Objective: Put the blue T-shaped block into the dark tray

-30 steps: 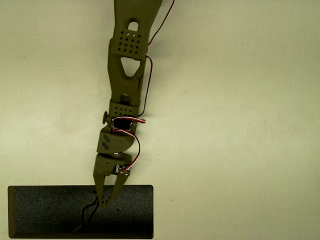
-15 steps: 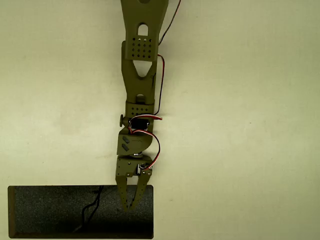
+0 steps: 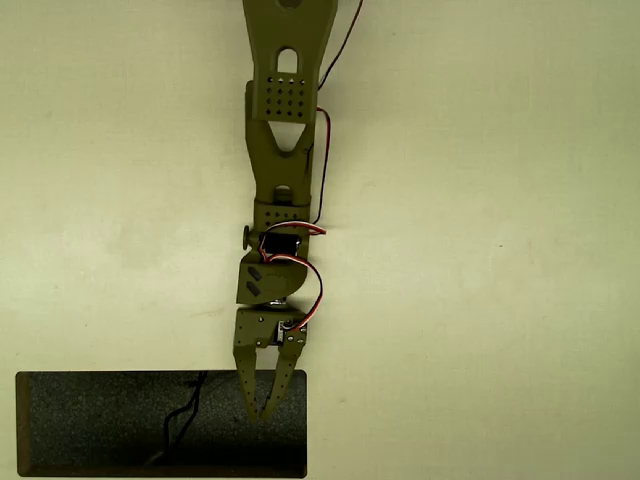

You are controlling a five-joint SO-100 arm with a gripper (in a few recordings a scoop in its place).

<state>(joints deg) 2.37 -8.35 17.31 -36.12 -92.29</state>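
Overhead view. Olive-green arm (image 3: 283, 150) reaching from the far (upper) edge of the picture straight toward the near (lower) edge, a little left of centre, over a pale cream counter (image 3: 480, 250). Perforated plate and a teardrop cut-out on the far link. Red, white and black wires (image 3: 319, 285) looped along the right side of the wrist. A thin dark cable running up the right flank of the arm toward the far edge.

Hand (image 3: 262, 412) at the near end of the arm, pointing toward the near edge. Two long tapered fingers (image 3: 244, 385) set apart at the root and converging to a single point. Only a narrow wedge of dark surface showing between them. Tips drawn together, so clenched as far as can be judged from directly above. Whether anything is pinched beneath the tips cannot be told from this angle.

Dark tray (image 3: 90, 420) in the near left corner of the counter: a long flat rectangle, black and speckled inside, with a thin brownish rim, its long side parallel to the near edge. Crack-like dark line (image 3: 185, 415) wandering from the far rim toward the near rim, slightly right of the tray's middle.

Fingertips over the right-hand part of the tray, to the right of the dark line and inside the right rim. Height above the tray floor not readable from above.
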